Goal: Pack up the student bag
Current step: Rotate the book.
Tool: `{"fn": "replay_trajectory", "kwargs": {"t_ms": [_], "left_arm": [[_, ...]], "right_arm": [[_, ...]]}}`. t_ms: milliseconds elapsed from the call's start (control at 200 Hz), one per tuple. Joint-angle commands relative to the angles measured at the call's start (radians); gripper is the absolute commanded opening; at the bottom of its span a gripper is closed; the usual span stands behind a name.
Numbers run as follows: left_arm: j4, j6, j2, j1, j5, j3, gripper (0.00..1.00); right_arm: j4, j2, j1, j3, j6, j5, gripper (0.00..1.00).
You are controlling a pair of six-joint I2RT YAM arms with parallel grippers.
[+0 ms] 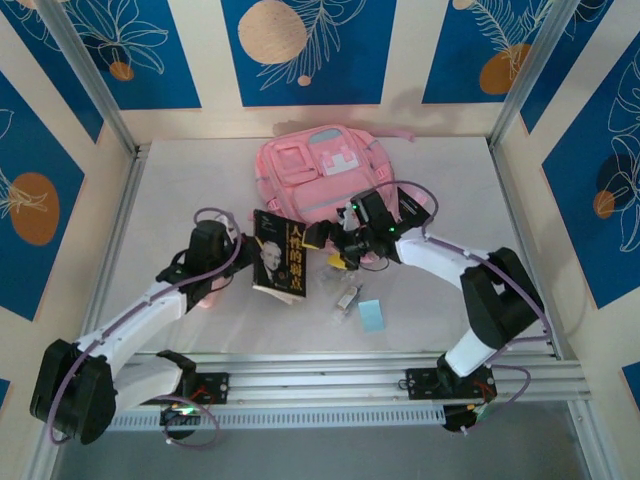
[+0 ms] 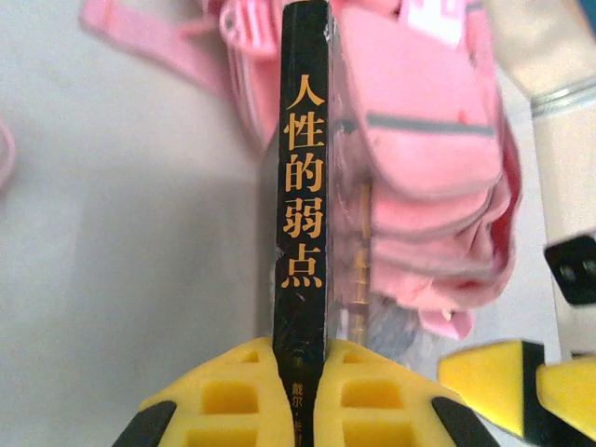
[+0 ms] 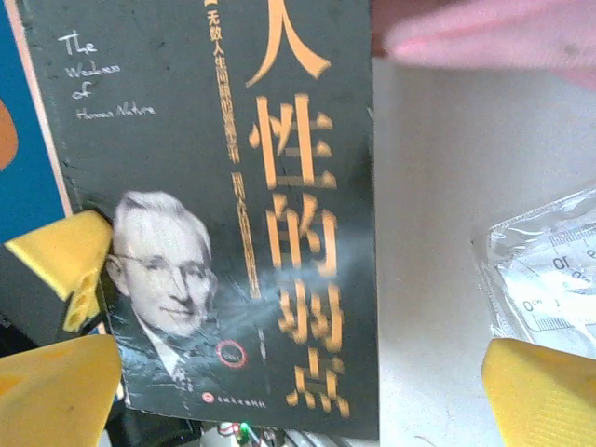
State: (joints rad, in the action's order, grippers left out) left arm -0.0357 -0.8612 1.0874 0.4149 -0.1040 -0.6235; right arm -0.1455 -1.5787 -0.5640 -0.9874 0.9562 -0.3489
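Book (image 2: pixel 303 186), edge in left jaws, between student bag (image 2: pixel 419 140) and bare table (image 2: pixel 121 279).

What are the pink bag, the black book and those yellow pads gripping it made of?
Student bag: soft woven fabric, matte, judging by its sagging folds and stitched pockets. Book: paper with a glossy cover, which shows glare. Yellow pads: probably moulded plastic or rubber, matte, with hollow cells.

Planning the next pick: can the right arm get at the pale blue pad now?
Probably yes: the right gripper is open, holding nothing, and the pale blue pad lies uncovered close beside that arm.
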Motion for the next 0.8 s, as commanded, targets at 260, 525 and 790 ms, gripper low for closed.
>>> {"fn": "replay_trajectory", "kwargs": {"t_ms": [260, 525, 790], "left_arm": [[0.257, -0.052, 0.122, -0.039, 0.25, -0.188, 0.0], [0.519, -0.263, 0.192, -0.015, 0.342, -0.111, 0.0], [0.579, -0.286, 0.13, 0.015, 0.434, -0.058, 0.0]], "right_arm": [[0.222, 0.037, -0.129, -0.032, 0.334, 0.128, 0.99], [0.645, -0.028, -0.222, 0.02, 0.608, 0.31, 0.99], [0.892, -0.151, -0.242, 0.014, 0.769, 0.306, 0.99]]}}
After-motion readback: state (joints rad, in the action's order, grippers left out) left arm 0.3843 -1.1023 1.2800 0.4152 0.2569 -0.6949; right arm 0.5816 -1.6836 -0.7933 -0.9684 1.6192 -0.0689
